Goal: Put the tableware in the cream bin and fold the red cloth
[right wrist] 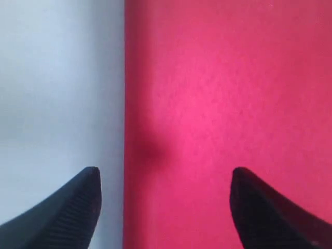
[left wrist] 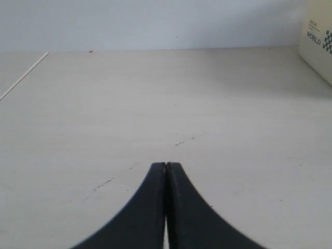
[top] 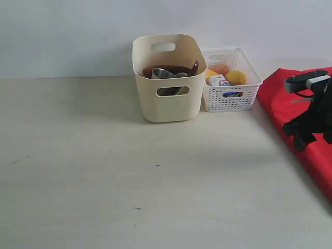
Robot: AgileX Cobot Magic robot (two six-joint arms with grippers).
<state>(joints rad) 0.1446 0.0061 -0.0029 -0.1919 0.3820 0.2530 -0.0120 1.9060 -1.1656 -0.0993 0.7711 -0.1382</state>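
showing the exterior view: the cream bin (top: 168, 106) stands upright on the pale table (top: 104, 166), near the wall (top: 78, 31). inside the bin lie the steel cup (top: 163, 73), the rim of the brown plate (top: 174, 68) and the wooden spoon (top: 194, 67), the spoon leaning against the bin's inner wall on the side facing the white lattice basket (top: 231, 98). that basket stands just beside the bin and holds a carrot (top: 220, 68), a lemon (top: 236, 78) and a milk carton (top: 218, 80). the red cloth (top: 275, 101) lies flat on the table, beyond the basket as seen from the bin, and runs out of view. the right gripper (top: 302, 139) hangs over the cloth's edge, well apart from the bin; its opening cannot be read here. the left gripper does not appear in this view.

left wrist view: the left gripper (left wrist: 166, 166) has both fingers (left wrist: 150, 207) pressed together along their whole length, with nothing between them, above bare table (left wrist: 155, 104). a corner of the cream bin (left wrist: 317, 49), bearing a printed label (left wrist: 317, 35), shows well apart from the fingertips.

right wrist view: the right gripper (right wrist: 166, 174) is spread wide and holds nothing. one finger (right wrist: 72, 212) sits over the table (right wrist: 57, 78), the other over the red cloth (right wrist: 228, 104), whose straight edge passes between them. whether either fingertip touches the surface cannot be told. the bin is out of this view.
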